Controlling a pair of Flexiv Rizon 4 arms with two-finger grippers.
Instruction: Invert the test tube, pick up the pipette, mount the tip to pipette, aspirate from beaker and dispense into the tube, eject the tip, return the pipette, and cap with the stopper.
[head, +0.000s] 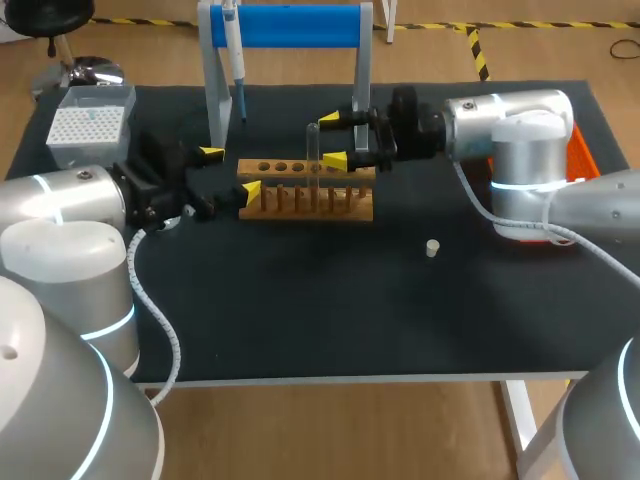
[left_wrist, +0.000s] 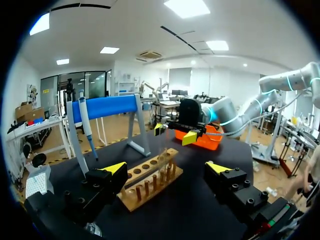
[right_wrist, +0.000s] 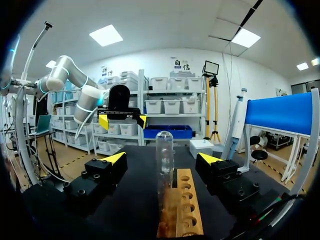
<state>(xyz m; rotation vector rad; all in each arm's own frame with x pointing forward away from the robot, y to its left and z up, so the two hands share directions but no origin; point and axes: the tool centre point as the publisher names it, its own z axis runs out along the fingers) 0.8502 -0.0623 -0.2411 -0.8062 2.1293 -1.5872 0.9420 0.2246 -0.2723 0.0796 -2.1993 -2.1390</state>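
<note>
Rack (head: 305, 190) at mid-table (head: 350, 300) holds one clear tube (head: 312, 150) upright, round end up, seemingly empty. Right jaws stand apart on either side of it, not touching. Left jaws, also apart, sit at the rack's left end. Pipette (head: 236, 60) hangs on the far stand (head: 290, 25). Stopper (head: 432, 248) lies near right.

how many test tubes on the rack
1: a clear test tube stands vertical on the wooden rack, just ahead of the right gripper. The other holes look empty.
</note>
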